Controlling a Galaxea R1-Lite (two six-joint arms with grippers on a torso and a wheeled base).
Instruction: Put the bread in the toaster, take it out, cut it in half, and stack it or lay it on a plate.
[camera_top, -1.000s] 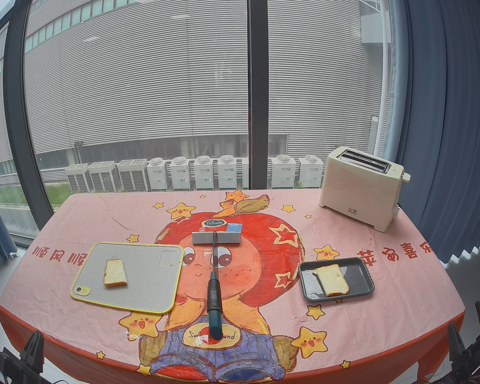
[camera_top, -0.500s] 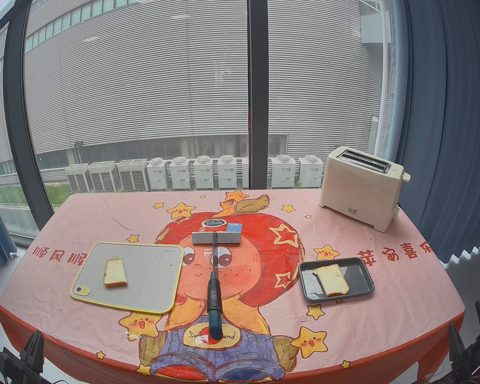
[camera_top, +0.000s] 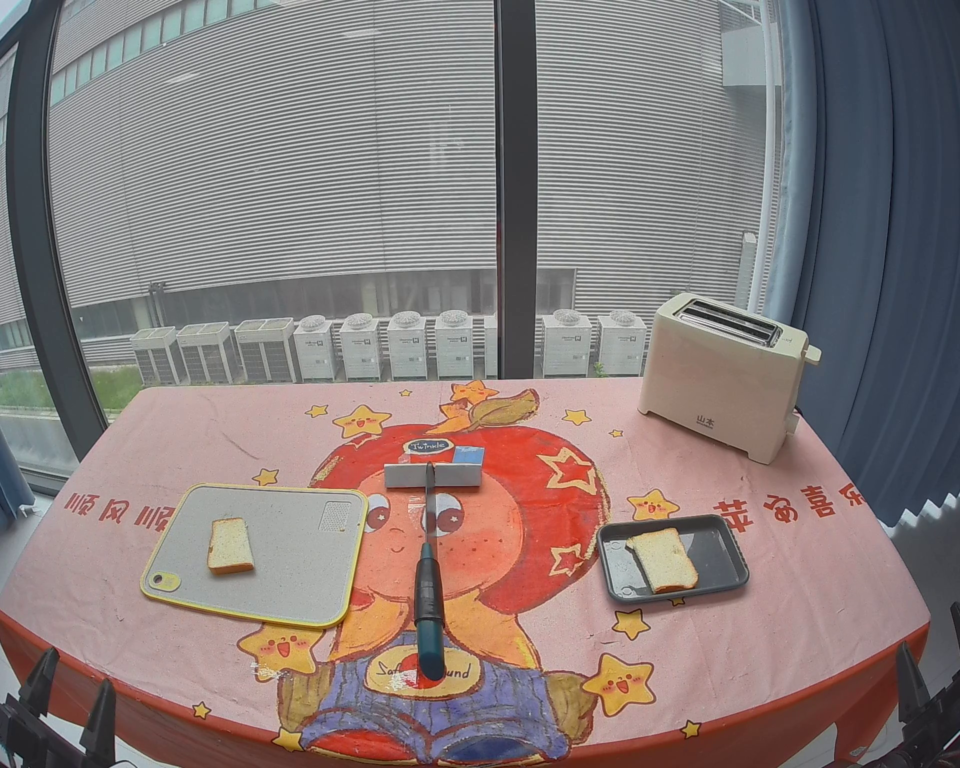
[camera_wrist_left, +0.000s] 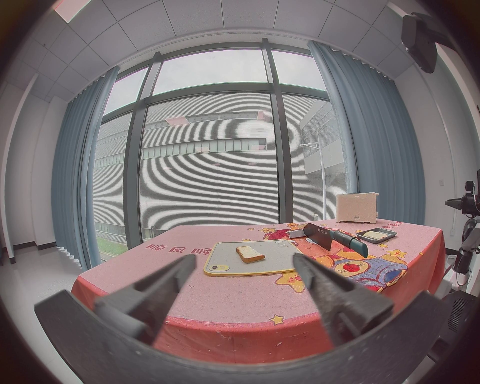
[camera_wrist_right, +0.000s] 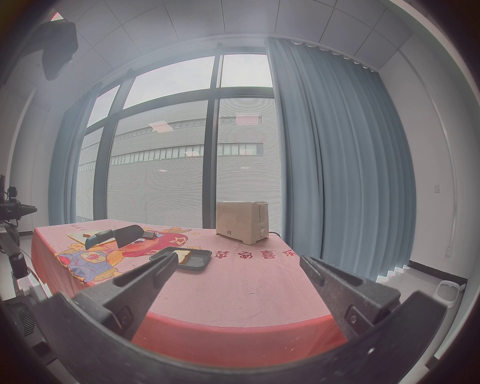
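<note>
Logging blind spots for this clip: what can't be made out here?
- Toaster slots, head view: inside hidden by its own walls.
- Bread on the plate, right wrist view: too small, partly behind the rim.
- Knife blade, head view: edge-on, tip hidden in the grey holder.

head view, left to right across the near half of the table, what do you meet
cutting board with a bread piece on it → knife → dark tray holding a bread slice

Knife (camera_top: 429, 590) between board (camera_top: 290, 570) and tray (camera_top: 722, 555)
</note>
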